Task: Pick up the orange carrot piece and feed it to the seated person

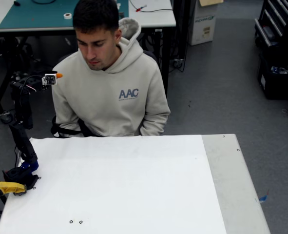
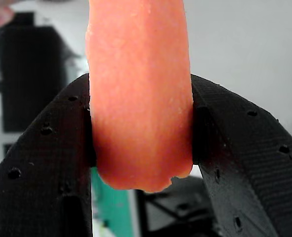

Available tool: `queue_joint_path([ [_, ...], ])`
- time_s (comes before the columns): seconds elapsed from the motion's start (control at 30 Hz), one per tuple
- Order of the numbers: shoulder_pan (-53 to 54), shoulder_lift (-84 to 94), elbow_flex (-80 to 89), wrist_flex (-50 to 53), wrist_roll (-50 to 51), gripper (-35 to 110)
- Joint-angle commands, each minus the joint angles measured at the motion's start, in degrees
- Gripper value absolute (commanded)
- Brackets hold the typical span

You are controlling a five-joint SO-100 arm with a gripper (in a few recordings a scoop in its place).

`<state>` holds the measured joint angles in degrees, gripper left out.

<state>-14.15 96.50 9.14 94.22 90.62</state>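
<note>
The orange carrot piece stands upright between my two black fingers in the wrist view, pinched at its lower half. In the fixed view the carrot piece is a tiny orange tip sticking out of my gripper, which is shut on it and raised at the left, level with the seated person's shoulder. The seated person sits behind the table in a beige hoodie, head bent down, a short way to the right of the carrot.
A white sheet covers the table, with a bare grey strip on its right side. A yellow clamp handle holds my base at the table's left edge. Another table stands behind the person.
</note>
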Motion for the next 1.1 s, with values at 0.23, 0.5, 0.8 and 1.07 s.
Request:
queue_joint_path([
  [0.23, -0.3, 1.8, -4.3, -6.2, 1.4, -3],
  [0.5, -0.3, 1.1, -4.3, -6.3, 1.3, -3],
  [0.8, -0.2, -3.3, -4.6, -6.6, 1.6, -3],
  [1.07, -0.2, -9.6, -4.7, -6.8, 1.9, -3],
])
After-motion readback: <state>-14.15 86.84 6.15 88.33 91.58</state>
